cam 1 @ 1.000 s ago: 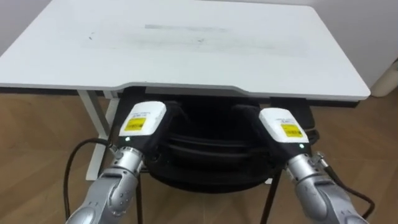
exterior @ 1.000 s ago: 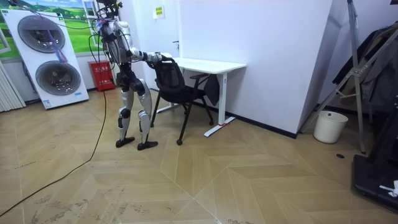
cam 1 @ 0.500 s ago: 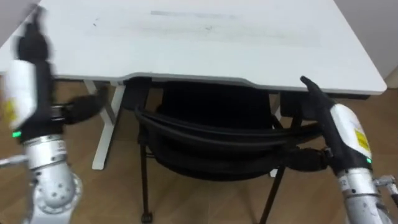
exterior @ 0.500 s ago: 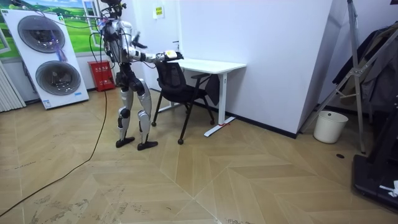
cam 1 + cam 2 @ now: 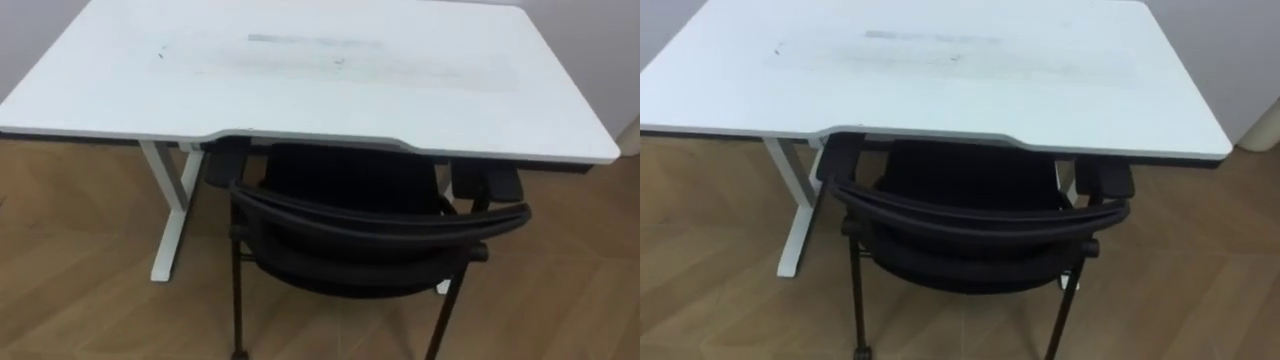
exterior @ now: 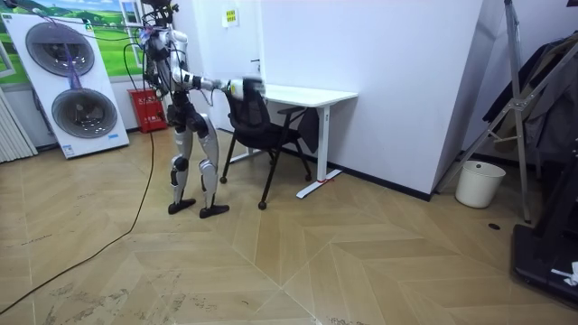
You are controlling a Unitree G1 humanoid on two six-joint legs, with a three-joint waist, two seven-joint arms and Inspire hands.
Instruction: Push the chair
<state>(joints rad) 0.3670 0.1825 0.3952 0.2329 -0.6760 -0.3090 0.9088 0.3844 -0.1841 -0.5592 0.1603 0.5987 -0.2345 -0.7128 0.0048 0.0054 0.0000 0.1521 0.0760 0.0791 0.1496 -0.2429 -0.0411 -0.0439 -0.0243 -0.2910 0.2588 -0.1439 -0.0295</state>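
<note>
**Q:** Chair position?
**A:** Black chair (image 5: 380,228) straight in front of me, its seat pushed under the near edge of the white desk (image 5: 330,95). The backrest is on my side of that edge. The armrest tips sit just below the desk edge, and the seat is mostly hidden beneath it. The legs are cut off at the bottom of my view.

**Q:** Your hand?
**A:** In the room view I stand behind the chair with my right arm stretched forward. My right hand (image 6: 238,87) is a pale smear at the top of the backrest. Fingers open or curled: cannot tell. Touching the chair or not: cannot tell.

**Q:** Containers?
**A:** White bucket (image 6: 474,183) on the floor by the wall, at the room view's right. Its inside is out of sight. Two stacked washers (image 6: 72,86) at the room view's left, round doors shut, drums unreadable. The desk top has faint smudges toward the far side.
</note>
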